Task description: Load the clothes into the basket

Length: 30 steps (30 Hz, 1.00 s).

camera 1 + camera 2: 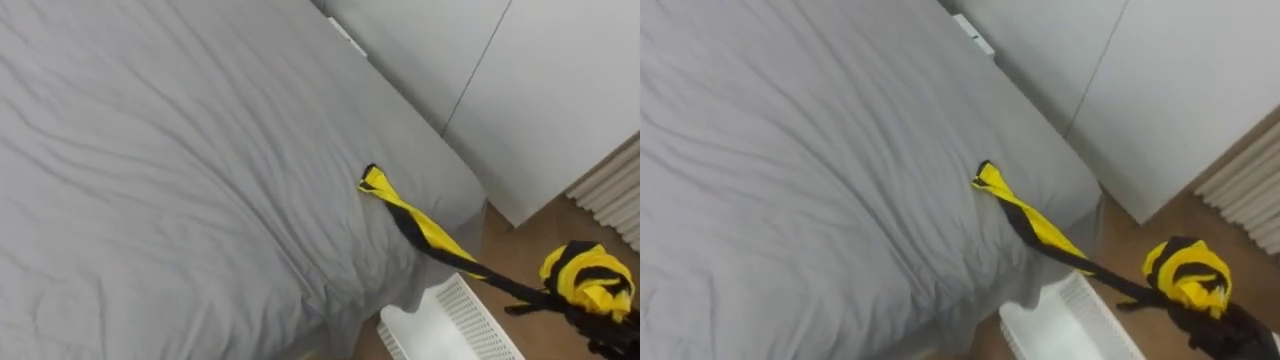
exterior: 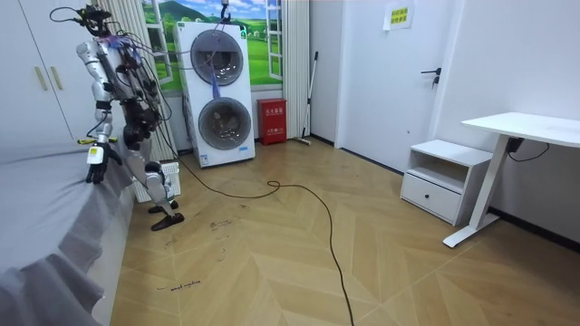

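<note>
Yellow-and-black garment (image 1: 425, 228) stretches off the bed's (image 1: 180, 180) edge, its bunched end pinched in the right hand (image 1: 610, 335). It looks mid-lift, so next it must clear the bed and drop into the white basket (image 1: 455, 325) beside the bed.

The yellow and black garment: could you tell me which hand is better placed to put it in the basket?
Probably the right hand: it grips the garment by its bunched end, and the white basket sits just below the cloth stretched off the bed.
</note>
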### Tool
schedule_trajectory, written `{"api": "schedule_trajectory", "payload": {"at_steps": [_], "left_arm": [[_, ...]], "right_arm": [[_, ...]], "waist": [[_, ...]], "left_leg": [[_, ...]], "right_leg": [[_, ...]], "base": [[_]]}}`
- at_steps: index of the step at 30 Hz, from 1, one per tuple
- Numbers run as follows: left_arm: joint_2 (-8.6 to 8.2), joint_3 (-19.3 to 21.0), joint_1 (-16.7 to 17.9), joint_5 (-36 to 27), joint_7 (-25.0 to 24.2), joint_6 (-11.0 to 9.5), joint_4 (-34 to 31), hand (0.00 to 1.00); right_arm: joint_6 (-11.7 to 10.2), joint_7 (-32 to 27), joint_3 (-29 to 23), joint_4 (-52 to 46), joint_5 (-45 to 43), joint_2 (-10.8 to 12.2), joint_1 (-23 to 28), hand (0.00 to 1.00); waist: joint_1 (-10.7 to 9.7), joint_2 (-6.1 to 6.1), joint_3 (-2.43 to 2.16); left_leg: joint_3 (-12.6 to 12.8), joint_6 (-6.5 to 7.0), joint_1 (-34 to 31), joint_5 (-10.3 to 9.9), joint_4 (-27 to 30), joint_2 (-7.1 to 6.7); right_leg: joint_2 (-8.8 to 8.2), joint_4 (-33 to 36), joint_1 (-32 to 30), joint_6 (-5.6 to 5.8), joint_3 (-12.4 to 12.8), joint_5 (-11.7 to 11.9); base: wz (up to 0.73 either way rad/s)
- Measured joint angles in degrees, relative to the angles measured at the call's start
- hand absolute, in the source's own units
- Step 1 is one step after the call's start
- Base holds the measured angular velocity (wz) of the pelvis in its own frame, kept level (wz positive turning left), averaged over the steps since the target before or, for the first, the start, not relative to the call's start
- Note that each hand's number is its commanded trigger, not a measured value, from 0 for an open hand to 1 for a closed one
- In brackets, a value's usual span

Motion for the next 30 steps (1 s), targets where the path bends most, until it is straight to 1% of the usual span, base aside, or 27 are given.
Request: {"api": "schedule_trajectory", "payload": {"at_steps": [1, 3, 4, 5, 8, 10, 12, 13, 16, 17, 18, 20, 22, 23, 24, 27, 30], "left_arm": [[0.0, -0.3, -0.5, -0.3, 0.0, 0.0, 0.3, 0.0], [-0.08, -1.1, -2.1, -0.9, 0.0, 0.0, 0.4, 0.0], [-0.09, -1.3, -2.6, -0.9, 0.0, 0.0, 0.5, 0.0], [-0.08, -1.6, -2.8, -1.0, 0.0, 0.0, 0.5, 0.0], [-0.03, -3.3, -3.3, -2.6, 0.3, 0.0, 0.6, 0.0], [0.63, -5.4, -3.7, -2.8, 0.3, -0.5, 0.7, 0.0], [1.08, -6.8, -4.3, -3.3, 0.3, -0.6, 0.8, 0.0], [1.09, -7.2, -4.5, -3.6, 0.3, -0.6, 0.8, 0.0], [1.17, -7.6, -4.9, -3.8, 0.2, -0.7, 0.8, 0.0], [1.17, -7.6, -5.1, -3.8, 0.2, -0.8, 0.9, 0.0], [1.17, -7.6, -5.3, -3.8, 0.2, -1.3, 1.3, 0.0], [1.18, -7.6, -5.4, -3.8, 0.2, -1.9, 1.7, 0.0], [1.21, -7.6, -5.5, -3.9, 0.4, -2.1, 1.9, 0.0], [1.28, -7.6, -5.7, -3.9, 0.7, -2.2, 2.0, 0.0], [1.29, -7.6, -5.9, -4.5, 1.3, -2.4, 2.1, 0.0], [1.28, -7.6, -6.1, -5.7, 2.0, -3.5, 2.2, 0.0], [1.3, -7.5, -6.1, -6.1, 2.7, -4.0, 2.3, 0.0]], "right_arm": [[-0.2, 0.0, 0.0, 1.0, 0.0, -0.4, -0.7, 0.0], [-0.7, 0.0, 0.0, 3.7, 0.0, -2.0, -3.4, 0.0], [-1.2, -0.2, 0.0, 3.9, 0.0, -2.3, -4.1, 0.0], [-1.7, -0.2, 0.0, 4.0, 0.0, -2.3, -4.2, 0.0], [-2.3, 0.2, 0.5, 5.8, -0.1, -2.4, -5.6, 0.0], [-2.8, 0.5, 2.4, 8.2, 0.4, -2.9, -6.6, 0.0], [-3.1, 1.3, 2.9, 10.0, 0.8, -3.0, -6.6, 0.0], [-3.1, 1.6, 3.0, 10.4, 0.9, -3.0, -6.4, 0.0], [-3.1, 2.1, 3.4, 10.7, 1.1, -3.0, -6.4, 0.0], [-3.1, 2.1, 3.4, 11.6, 1.2, -2.9, -6.5, 0.0], [-3.2, 2.1, 3.4, 12.6, 1.2, -2.9, -6.6, 0.0], [-3.2, 2.0, 3.4, 13.0, 1.3, -2.8, -6.6, 0.0], [-3.3, 1.6, 4.0, 13.1, 2.0, -2.8, -6.6, 0.0], [-3.9, 1.5, 4.9, 13.6, 2.1, -2.6, -6.6, 0.0], [-4.1, 1.5, 5.1, 14.4, 2.1, -2.3, -6.8, 0.0], [-4.1, 1.5, 5.1, 14.6, 2.7, -1.5, -6.4, 0.0], [-4.2, 1.5, 5.1, 15.1, 3.2, -1.5, -6.4, 0.0]], "waist": [[-0.1, 0.36, 0.11], [-0.1, 1.55, 0.46], [0.0, 1.85, 0.51], [0.0, 2.02, 0.4], [0.1, 2.21, 0.38], [0.4, 2.31, 0.38], [0.6, 2.36, 0.37], [1.1, 2.3, 0.39], [1.3, 2.29, 0.4], [1.6, 2.11, 0.43], [1.8, 1.61, 0.62], [1.8, 1.2, 0.7], [1.8, 0.79, 0.67], [1.8, 0.59, 0.54], [1.8, 0.24, 0.48], [1.9, -0.53, 0.3], [1.9, -1.13, 0.2]], "left_leg": [[0.0, 0.15, -0.6, 0.1, 0.2, -0.07], [0.3, 0.59, -3.1, 0.5, 0.5, -0.56], [0.7, 0.73, -4.0, 0.8, 0.6, -0.84], [0.7, 0.75, -4.4, 0.9, 0.6, -0.88], [0.5, 0.78, -5.0, 1.4, 0.6, -1.0], [0.2, 0.84, -5.9, 1.4, 0.8, -1.05], [-0.3, 0.97, -6.5, 1.5, 0.9, -1.17], [-0.2, 1.0, -6.6, 1.5, 0.9, -1.35], [-0.2, 1.2, -7.2, 1.6, 1.0, -1.7], [-0.2, 1.23, -7.2, 1.6, 1.1, -1.76], [-0.2, 1.23, -7.3, 1.6, 1.4, -1.78], [-0.3, 1.23, -7.4, 1.6, 1.8, -1.83], [-0.4, 1.23, -7.6, 1.6, 2.0, -1.81], [-0.7, 1.23, -8.0, 1.6, 2.6, -1.7], [-1.1, 1.23, -8.1, 1.6, 2.7, -1.68], [-2.1, 1.23, -8.4, 1.6, 2.7, -1.67], [-2.3, 1.23, -8.3, 1.6, 2.7, -1.67]], "right_leg": [[-0.1, 0.4, -0.7, 0.01, 0.0, 0.0], [-0.5, 2.2, -4.2, 0.11, 0.1, -0.2], [-0.75, 2.9, -5.5, 0.13, 0.2, -0.7], [-0.79, 2.9, -5.9, 0.13, 0.2, -0.7], [-0.82, 2.9, -6.4, 0.12, 0.7, -0.7], [-0.97, 2.9, -7.3, 0.14, 0.3, -0.7], [-1.13, 3.1, -7.8, 0.17, 0.0, -0.7], [-1.29, 3.8, -8.3, 0.18, 0.0, -0.7], [-1.72, 4.8, -9.3, 0.28, -0.1, -1.0], [-1.76, 5.0, -9.3, 0.32, -0.1, -1.1], [-1.82, 5.2, -9.3, 0.42, -0.1, -1.2], [-1.94, 5.5, -9.4, 0.49, -0.1, -1.6], [-1.99, 5.6, -9.4, 0.49, -0.2, -1.7], [-2.06, 5.6, -9.5, 0.46, -0.4, -1.6], [-2.06, 5.6, -9.5, 0.43, -0.7, -1.6], [-1.92, 5.6, -9.4, 0.41, -0.8, -1.7], [-1.99, 5.6, -9.2, 0.42, -1.0, -1.6]], "base": [[-0.08], [-0.02], [0.0], [0.0], [0.0], [0.06], [0.1], [0.0], [-0.02], [0.0], [0.03], [0.04], [0.03], [0.1], [0.13], [0.16], [0.07]]}}
